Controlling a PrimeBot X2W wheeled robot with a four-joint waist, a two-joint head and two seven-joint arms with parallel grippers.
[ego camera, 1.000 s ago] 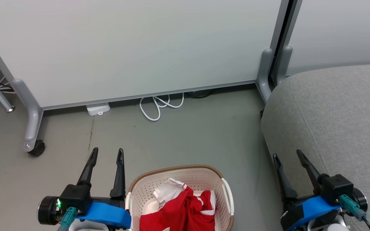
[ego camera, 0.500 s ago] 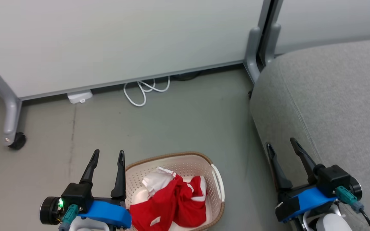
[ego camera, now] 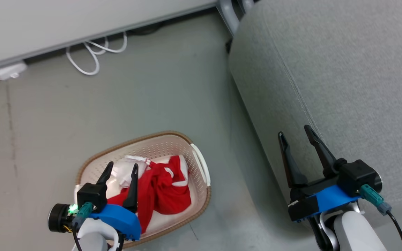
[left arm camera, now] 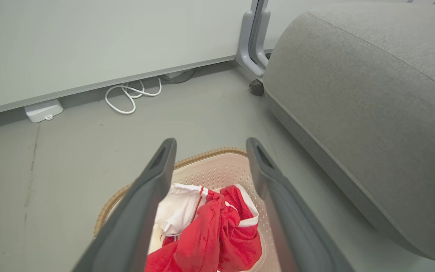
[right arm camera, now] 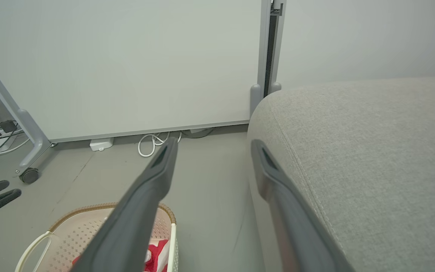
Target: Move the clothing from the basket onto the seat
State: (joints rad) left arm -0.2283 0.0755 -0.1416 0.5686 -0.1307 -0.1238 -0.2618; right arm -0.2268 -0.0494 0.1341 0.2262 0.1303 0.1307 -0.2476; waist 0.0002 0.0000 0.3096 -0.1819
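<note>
Red clothing [ego camera: 164, 190] with white trim lies bunched in the cream basket [ego camera: 173, 146] on the floor; from the left wrist the clothing [left arm camera: 217, 230] and the basket [left arm camera: 217, 172] show between the fingers. My left gripper [ego camera: 122, 168] hovers open over the basket's left part, nothing between its fingers. At the right, my right gripper [ego camera: 294, 130] stands open and empty over the front edge of the grey seat [ego camera: 344, 76]. The right wrist view shows the seat [right arm camera: 372, 151], the basket [right arm camera: 74, 234] at lower left and a bit of red clothing [right arm camera: 159, 251].
A white partition wall [ego camera: 65, 21] on grey wheeled legs runs along the back, with a coiled white cable [ego camera: 92, 52] and a small white box [ego camera: 7, 71] at its foot. Bare grey floor [ego camera: 117, 104] lies between wall, basket and seat.
The head camera has tilted down and turned, so the whole picture shifted. My left gripper now stands over the basket instead of beside it. Both grippers stayed open.
</note>
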